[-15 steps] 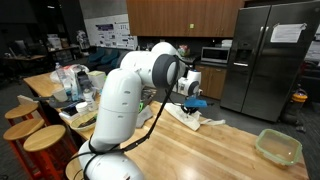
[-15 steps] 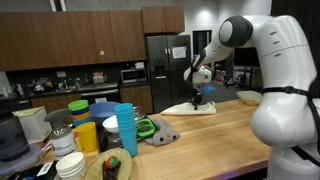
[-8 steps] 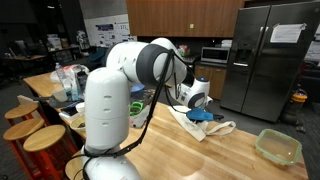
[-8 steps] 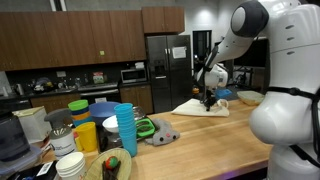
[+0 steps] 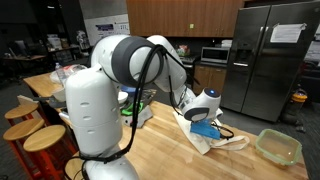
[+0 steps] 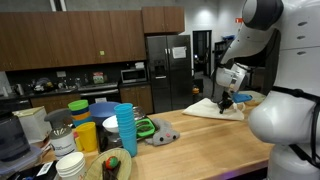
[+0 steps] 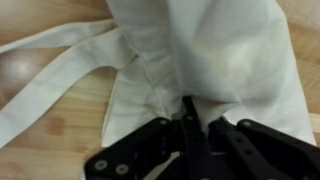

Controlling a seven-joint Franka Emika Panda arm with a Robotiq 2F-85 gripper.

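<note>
My gripper [image 7: 190,118] is shut on a fold of a white cloth [image 7: 210,55] with long straps, which lies on the wooden counter [image 7: 40,145]. In an exterior view the gripper [image 5: 205,124] is low over the cloth [image 5: 212,138] with something blue beside it. In the other exterior view the cloth [image 6: 205,108] trails flat behind the gripper [image 6: 226,101].
A clear greenish container [image 5: 277,146] sits on the counter near the cloth. Cups, bowls and a blue tumbler [image 6: 125,128] crowd one end of the counter, with something green and a soft grey thing [image 6: 152,130]. Stools [image 5: 45,140] stand beside the counter. A fridge [image 5: 267,55] is behind.
The arm has swung along the counter toward the clear container, dragging the white cloth with it. The gripper stayed shut on the cloth.
</note>
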